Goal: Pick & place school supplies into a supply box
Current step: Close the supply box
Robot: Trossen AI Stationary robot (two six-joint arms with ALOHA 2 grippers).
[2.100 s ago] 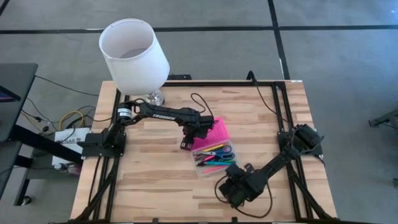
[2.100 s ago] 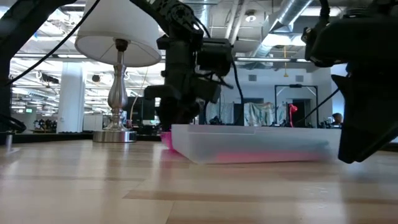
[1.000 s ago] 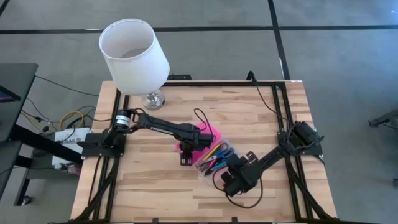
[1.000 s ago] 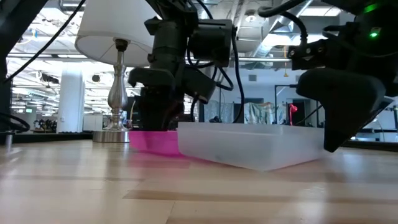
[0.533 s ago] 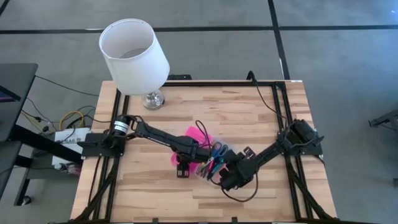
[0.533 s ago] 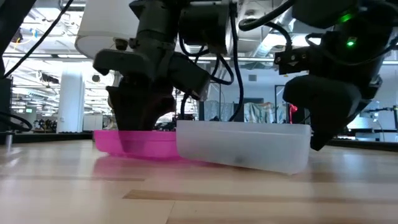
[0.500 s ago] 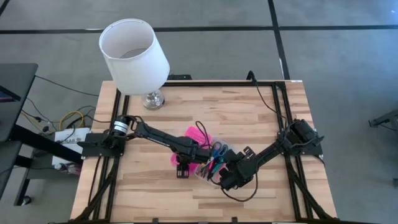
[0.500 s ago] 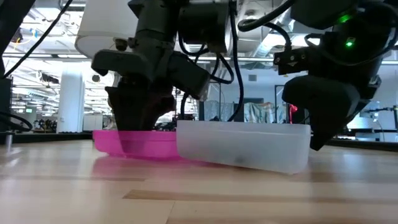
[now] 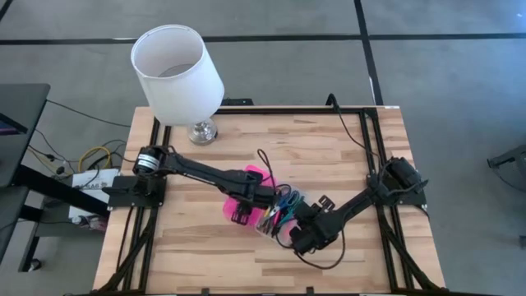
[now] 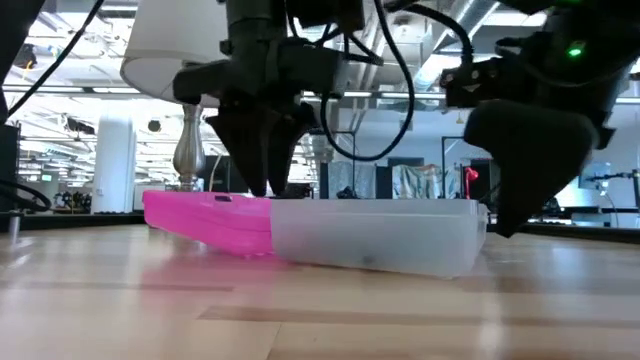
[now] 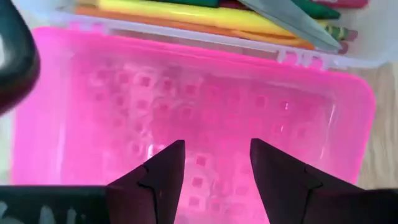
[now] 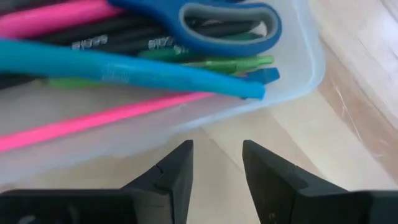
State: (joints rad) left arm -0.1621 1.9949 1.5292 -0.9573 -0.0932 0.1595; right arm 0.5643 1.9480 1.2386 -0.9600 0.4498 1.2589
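I see a light wood plank surface [image 9: 329,148] edged by black metal rails, standing on grey floor [image 9: 444,66] crossed by dark seam lines. White-shaded lamp [image 9: 177,72] with silver base at far left corner. Cables [image 9: 86,156] trail off left side. Low view: open industrial hall, exposed ceiling ducts [image 10: 470,25], white column [image 10: 115,165].

Left wrist camera: my left gripper [image 11: 214,163] hangs over the pink lid [image 11: 186,112], fingers [image 11: 163,174] parted, a gap between them. Lid fills most of my view, studded texture visible. Beyond its far edge, the clear box [image 11: 373,37] holds a yellow pen [image 11: 205,12] and a scissor blade [image 11: 292,22].
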